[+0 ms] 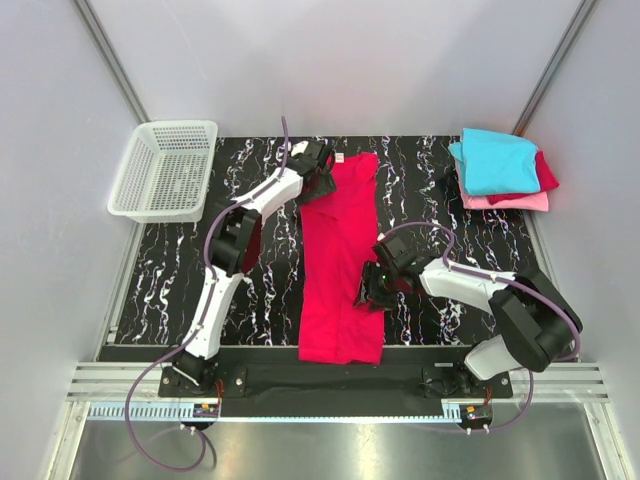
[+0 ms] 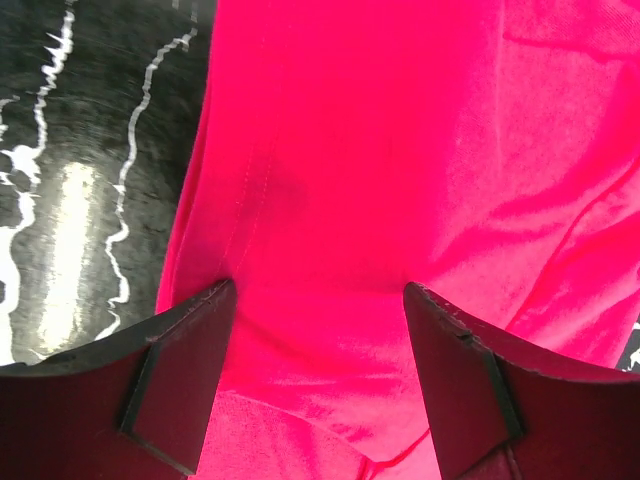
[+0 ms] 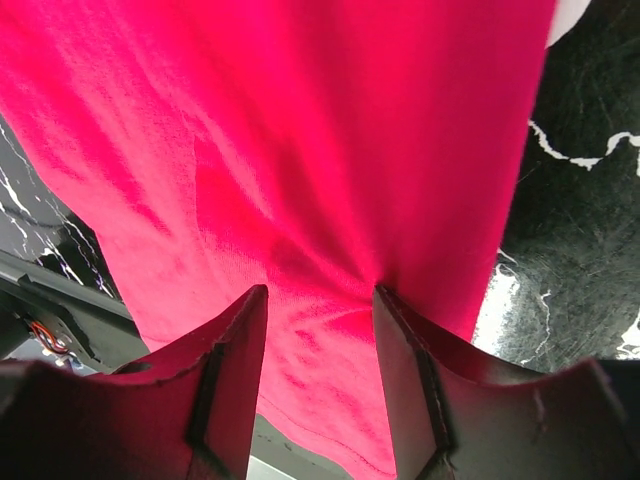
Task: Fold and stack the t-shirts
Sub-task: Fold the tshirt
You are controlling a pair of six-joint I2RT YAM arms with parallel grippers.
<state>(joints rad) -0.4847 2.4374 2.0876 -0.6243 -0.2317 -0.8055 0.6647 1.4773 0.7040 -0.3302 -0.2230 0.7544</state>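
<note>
Risk: left gripper (image 2: 318, 290) gapes over the crimson t-shirt (image 1: 338, 270), right gripper (image 3: 320, 292) half-spread on puckers, hold unclear; a one-sided pull would skew the fold.

Crimson t-shirt (image 1: 340, 260) laid long down the middle of the tabletop (image 1: 430, 190), both claws at it.
We note the shirt lying as a narrow strip from the far edge to the near edge of the dark marbled surface. The left claw (image 1: 318, 165) sits at its far left corner, the right claw (image 1: 378, 285) at its right edge, nearer the bases. Far right corner: cyan t-shirt (image 1: 498, 160) stacked on a dark red one (image 1: 545, 172) and a pink one (image 1: 510, 202). Far left corner: white mesh basket (image 1: 165, 170).
</note>
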